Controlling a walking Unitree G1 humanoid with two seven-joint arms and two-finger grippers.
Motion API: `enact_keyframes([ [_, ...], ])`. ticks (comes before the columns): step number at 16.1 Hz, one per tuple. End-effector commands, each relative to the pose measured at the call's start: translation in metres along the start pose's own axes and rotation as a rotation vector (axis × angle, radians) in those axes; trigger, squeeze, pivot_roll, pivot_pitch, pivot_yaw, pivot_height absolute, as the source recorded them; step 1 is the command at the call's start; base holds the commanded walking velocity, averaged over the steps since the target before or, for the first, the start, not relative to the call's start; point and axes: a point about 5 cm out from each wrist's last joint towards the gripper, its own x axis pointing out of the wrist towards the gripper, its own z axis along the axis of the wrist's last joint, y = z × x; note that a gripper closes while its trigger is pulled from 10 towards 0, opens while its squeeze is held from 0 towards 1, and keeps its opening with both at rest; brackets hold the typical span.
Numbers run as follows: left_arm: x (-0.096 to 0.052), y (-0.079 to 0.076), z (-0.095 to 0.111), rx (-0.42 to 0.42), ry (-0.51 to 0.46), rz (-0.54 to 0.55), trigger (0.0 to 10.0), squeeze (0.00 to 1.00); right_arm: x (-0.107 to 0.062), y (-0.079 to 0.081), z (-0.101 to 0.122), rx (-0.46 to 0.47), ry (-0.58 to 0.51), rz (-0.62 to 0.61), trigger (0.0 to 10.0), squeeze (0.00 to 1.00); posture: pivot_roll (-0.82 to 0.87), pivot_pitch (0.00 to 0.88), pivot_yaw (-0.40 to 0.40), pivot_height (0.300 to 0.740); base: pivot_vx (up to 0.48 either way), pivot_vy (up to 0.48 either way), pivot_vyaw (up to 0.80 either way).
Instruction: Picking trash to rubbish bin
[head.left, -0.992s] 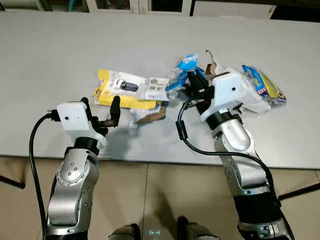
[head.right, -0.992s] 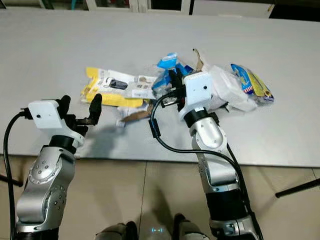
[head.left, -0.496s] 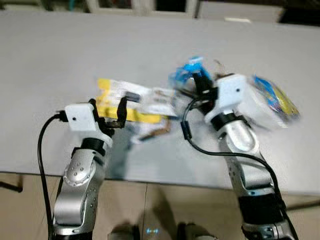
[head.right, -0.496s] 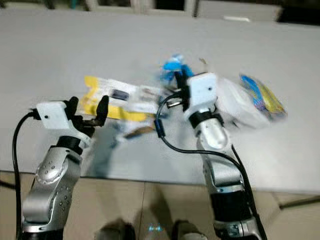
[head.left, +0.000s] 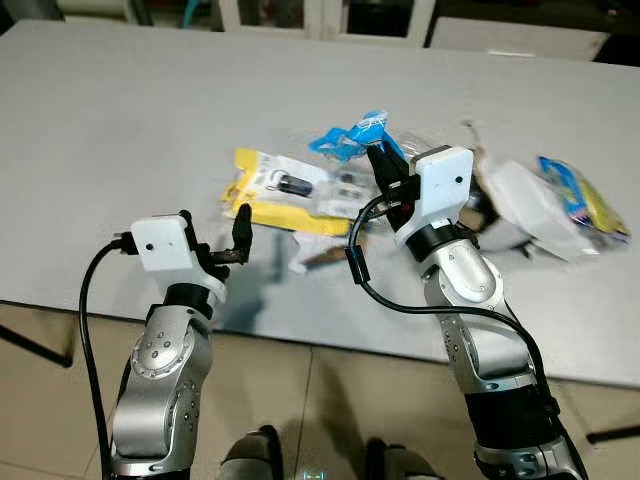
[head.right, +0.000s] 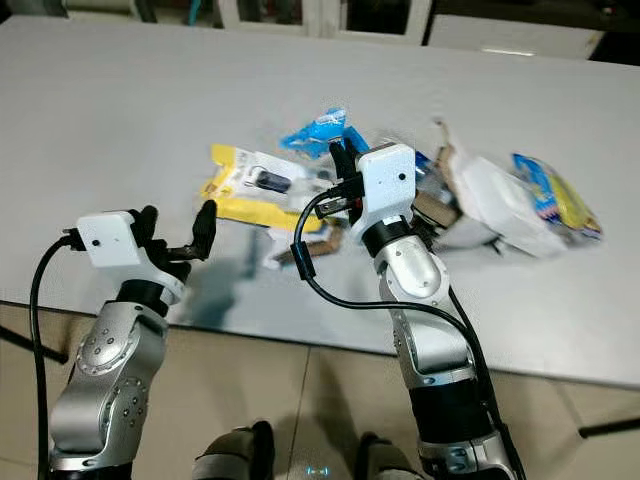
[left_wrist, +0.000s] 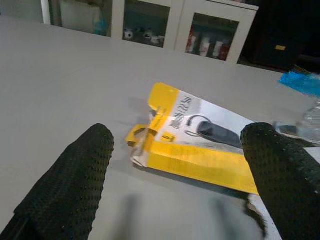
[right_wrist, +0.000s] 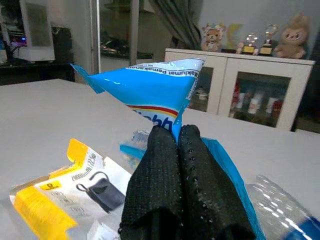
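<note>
A pile of trash lies on the grey table (head.left: 120, 110). My right gripper (right_wrist: 179, 135) is shut on a blue plastic wrapper (right_wrist: 150, 92), holding it just above the pile; the wrapper (head.left: 350, 137) sticks up past the black fingers. A yellow and white blister card (head.left: 290, 190) with a small black device lies flat to the left of it. My left gripper (head.left: 238, 228) stands open near the table's front edge, its fingers (left_wrist: 75, 180) pointing at the yellow card (left_wrist: 195, 145) a short way off.
A white plastic bag (head.left: 525, 200) and a blue and yellow snack packet (head.left: 585, 200) lie at the right of the pile, with brown paper scraps (head.left: 325, 257) in front. White glass-door cabinets (left_wrist: 165, 25) stand beyond the table. Tiled floor lies below the near edge.
The camera has shifted, so the pile sits further right in view. My right gripper stays shut on the blue wrapper, and my left gripper stays open near the yellow card.
</note>
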Motion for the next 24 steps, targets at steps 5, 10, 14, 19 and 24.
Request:
enact_keyframes([
  [5,-0.001,0.007,-0.008,-0.044,0.055,0.054,10.0,0.0,-0.003,0.0,-0.003,0.004,0.018,-0.001,10.0,0.0,-0.02,0.203,0.005,0.74,0.0,0.0,0.0],
  [10,0.001,0.017,-0.016,-0.131,0.1,0.121,10.0,0.0,-0.007,-0.008,-0.006,0.084,0.121,0.014,10.0,0.0,-0.04,0.216,0.004,0.74,0.0,0.0,0.0],
  [14,0.009,0.02,-0.03,-0.33,0.131,0.173,10.0,0.0,-0.011,-0.008,-0.001,0.095,0.143,0.025,10.0,0.0,-0.09,0.231,-0.008,0.74,0.0,0.0,0.0],
  [19,0.017,0.013,-0.039,-0.521,0.165,0.178,10.0,0.0,-0.021,-0.015,0.004,0.109,0.205,0.085,10.0,0.0,-0.13,0.244,-0.016,0.74,0.0,0.0,0.0],
  [24,0.036,-0.005,-0.034,-0.743,0.099,0.068,10.0,0.0,-0.024,-0.012,0.006,0.073,0.225,0.1,10.0,0.0,-0.16,0.24,-0.022,0.74,0.0,0.0,0.0],
])
